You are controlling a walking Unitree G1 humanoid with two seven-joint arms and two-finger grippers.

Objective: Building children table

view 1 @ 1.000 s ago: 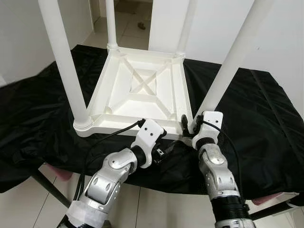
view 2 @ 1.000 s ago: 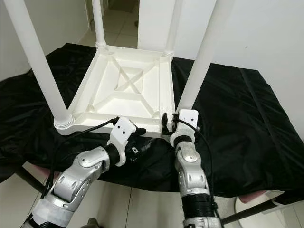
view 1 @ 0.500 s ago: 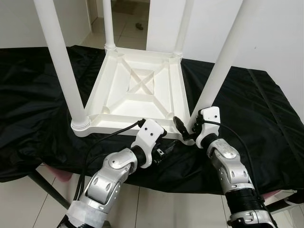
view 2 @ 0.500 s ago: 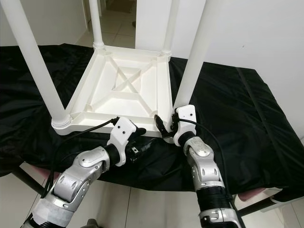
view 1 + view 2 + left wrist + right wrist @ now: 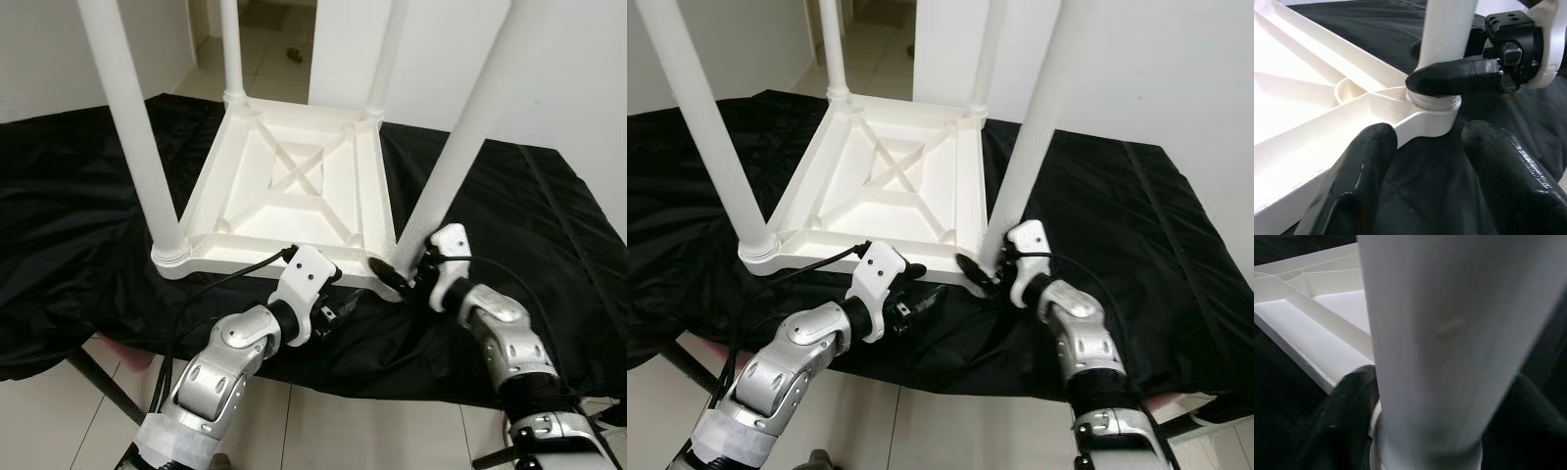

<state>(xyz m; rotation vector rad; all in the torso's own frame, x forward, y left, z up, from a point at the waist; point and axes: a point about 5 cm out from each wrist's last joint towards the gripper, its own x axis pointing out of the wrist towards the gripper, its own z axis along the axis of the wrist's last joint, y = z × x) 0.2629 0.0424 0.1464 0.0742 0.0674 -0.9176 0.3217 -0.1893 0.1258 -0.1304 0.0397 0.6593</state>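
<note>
**Q:** Children's table point(image 5: 294, 186) — where is it lying, and why that way up?

**A:** It is resting upside down on the black cloth point(image 5: 549, 255) covering the tabletop, ribbed underside facing up and all four legs pointing upward. Judged from the task, this orientation is exposing the corner sockets so that legs can be seated from above.

**Q:** What is the right claw point(image 5: 988, 274) doing?

**A:** It is straddling the near-right leg point(image 5: 460, 157) at its base, one black finger passing on each side of the collar where leg meets socket. The wrist view is showing the white tube running between the two fingers; whether they are pressing firmly or merely bracketing it cannot be told for sure, though the grip looks closed around the leg. Holding this low probably lets the claw turn or press the leg home with little leverage against the joint.

**Q:** And the left claw point(image 5: 1430, 171)?

**A:** It is hovering with fingers spread wide and empty, just below the same corner, the frame's edge lying directly ahead of its fingertips point(image 5: 1371, 147). It appears positioned to steady the frame, so the table does not slide while the leg is being worked.

**Q:** How far along is the assembly?

**A:** Apparently the final stage; every socket is carrying a leg.
</note>
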